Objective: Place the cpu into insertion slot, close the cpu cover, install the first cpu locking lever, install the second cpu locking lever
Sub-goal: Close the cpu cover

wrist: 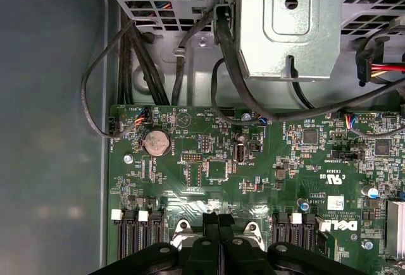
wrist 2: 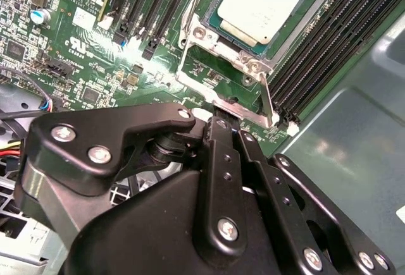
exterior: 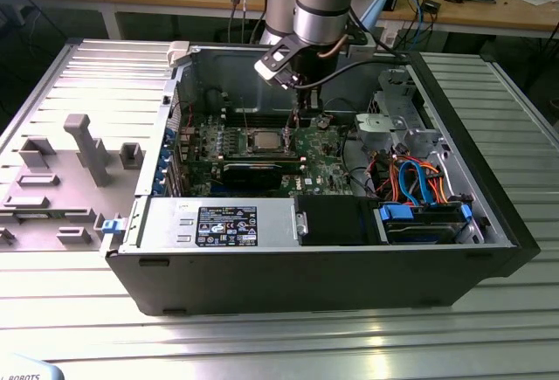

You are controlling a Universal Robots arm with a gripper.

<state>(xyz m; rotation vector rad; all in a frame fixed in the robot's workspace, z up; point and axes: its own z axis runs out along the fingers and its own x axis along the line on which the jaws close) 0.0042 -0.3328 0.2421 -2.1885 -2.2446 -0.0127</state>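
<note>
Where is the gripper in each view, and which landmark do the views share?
Exterior view: the gripper hangs over the motherboard, to the exterior view's right of the cpu.
Second wrist view: gripper near the cpu.
First wrist view: gripper between memory slots.
Shared landmark: green motherboard.

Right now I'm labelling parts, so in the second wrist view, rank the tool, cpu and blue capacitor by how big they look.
1. tool: largest, though it sits nearest the camera, which exaggerates it.
2. cpu: clearly mid-sized, and partly cropped by the picture's edge.
3. blue capacitor: smallest.
</note>
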